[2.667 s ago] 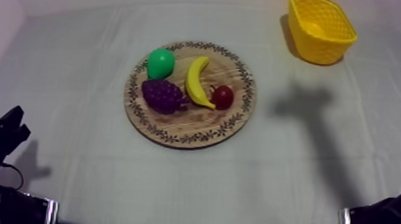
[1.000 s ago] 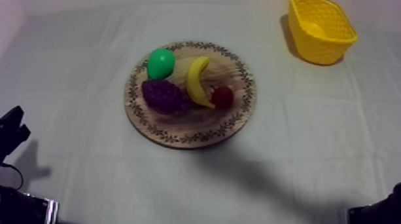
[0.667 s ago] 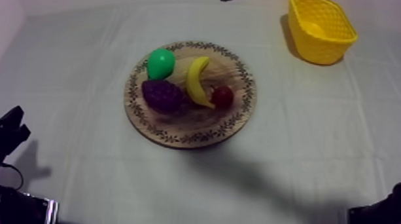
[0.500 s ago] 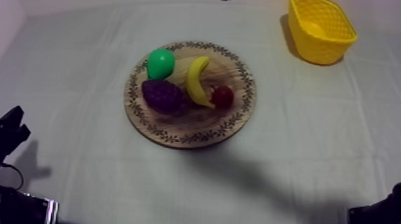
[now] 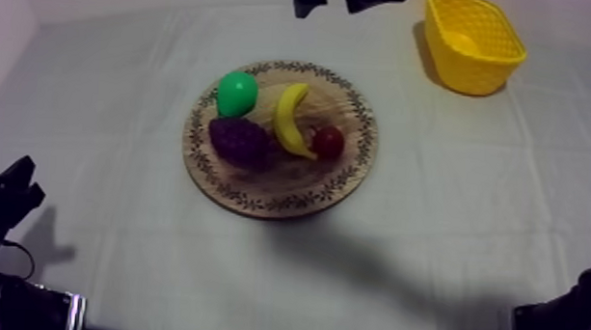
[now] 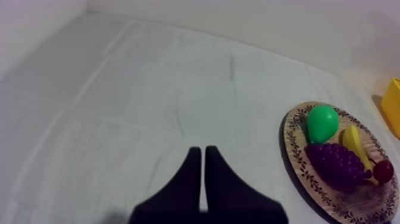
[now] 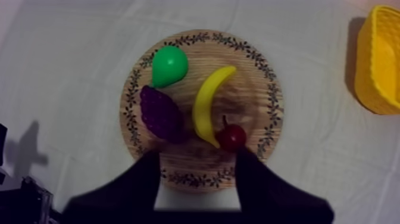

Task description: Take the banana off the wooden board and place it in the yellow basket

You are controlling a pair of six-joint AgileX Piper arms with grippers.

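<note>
Black fingers of our left gripper [image 5: 23, 180] lie pressed together, lower left. On the wooden board [image 5: 347, 170], frame centre, the banana [image 5: 290, 118] lies between grapes [image 5: 238, 140] and small red fruit [image 5: 329, 141]. Our right gripper [image 7: 197, 156] is spread above the board. The yellow basket [image 5: 473, 41] stands upper right.

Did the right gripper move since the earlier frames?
Yes. The right gripper has come farther in from the far edge toward the wooden board, left of the yellow basket.
</note>
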